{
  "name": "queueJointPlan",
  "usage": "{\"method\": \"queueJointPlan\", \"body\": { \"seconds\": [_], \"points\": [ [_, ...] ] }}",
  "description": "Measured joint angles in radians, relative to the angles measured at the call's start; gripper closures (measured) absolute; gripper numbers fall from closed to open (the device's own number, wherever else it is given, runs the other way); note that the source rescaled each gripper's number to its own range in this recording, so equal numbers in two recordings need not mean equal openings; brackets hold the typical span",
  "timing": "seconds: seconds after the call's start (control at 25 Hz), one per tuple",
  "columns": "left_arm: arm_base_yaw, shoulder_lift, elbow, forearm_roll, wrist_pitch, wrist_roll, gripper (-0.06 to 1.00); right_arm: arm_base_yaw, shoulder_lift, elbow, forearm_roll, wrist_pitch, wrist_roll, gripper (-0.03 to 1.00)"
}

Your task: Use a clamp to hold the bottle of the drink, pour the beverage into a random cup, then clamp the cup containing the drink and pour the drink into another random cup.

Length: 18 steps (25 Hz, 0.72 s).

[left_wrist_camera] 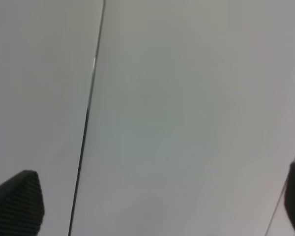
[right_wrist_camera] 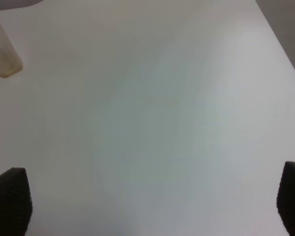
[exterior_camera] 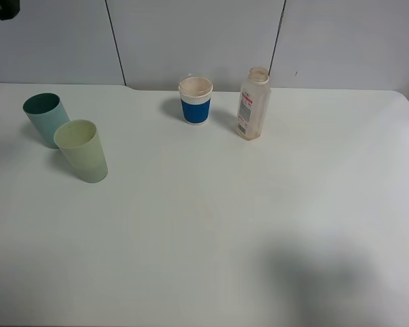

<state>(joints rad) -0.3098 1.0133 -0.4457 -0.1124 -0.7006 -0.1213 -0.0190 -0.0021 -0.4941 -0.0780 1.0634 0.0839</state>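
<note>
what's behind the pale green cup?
The teal cup stands right behind the pale green cup, which covers its lower right side; whether they touch can't be told. Both insides look empty as far as visible, though their bottoms are hidden.

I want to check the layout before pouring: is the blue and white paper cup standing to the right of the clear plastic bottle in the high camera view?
No, the blue and white paper cup stands left of the clear plastic bottle.

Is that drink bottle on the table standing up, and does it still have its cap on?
The bottle stands upright on the table, right of the blue cup. It looks uncapped, its mouth open, though the view is too small to be sure.
</note>
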Motion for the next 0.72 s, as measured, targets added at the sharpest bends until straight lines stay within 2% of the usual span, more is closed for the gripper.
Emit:
{"method": "queueJointPlan", "body": {
  "seconds": [0.16,0.28,0.44,0.48,0.52,0.56,0.72],
  "points": [
    [0.000,-0.034,0.001,0.000,0.047,0.029,-0.04,0.000,0.000,0.000,0.000,0.000,0.000,-0.03],
    [0.000,-0.075,0.001,0.000,0.078,0.100,-0.05,0.000,0.000,0.000,0.000,0.000,0.000,-0.03],
    [0.000,-0.163,0.001,0.000,0.197,0.210,-0.05,0.000,0.000,0.000,0.000,0.000,0.000,-0.03],
    [0.000,-0.163,0.001,0.000,0.197,0.210,-0.05,0.000,0.000,0.000,0.000,0.000,0.000,-0.03],
    [0.000,-0.180,0.001,0.000,0.227,0.222,-0.05,0.000,0.000,0.000,0.000,0.000,0.000,-0.03],
    [0.000,-0.239,0.001,0.000,0.310,0.260,-0.05,0.000,0.000,0.000,0.000,0.000,0.000,-0.03],
    [0.000,-0.350,0.001,0.000,0.474,0.283,-0.05,0.000,0.000,0.000,0.000,0.000,0.000,-0.03]
  ]
}}
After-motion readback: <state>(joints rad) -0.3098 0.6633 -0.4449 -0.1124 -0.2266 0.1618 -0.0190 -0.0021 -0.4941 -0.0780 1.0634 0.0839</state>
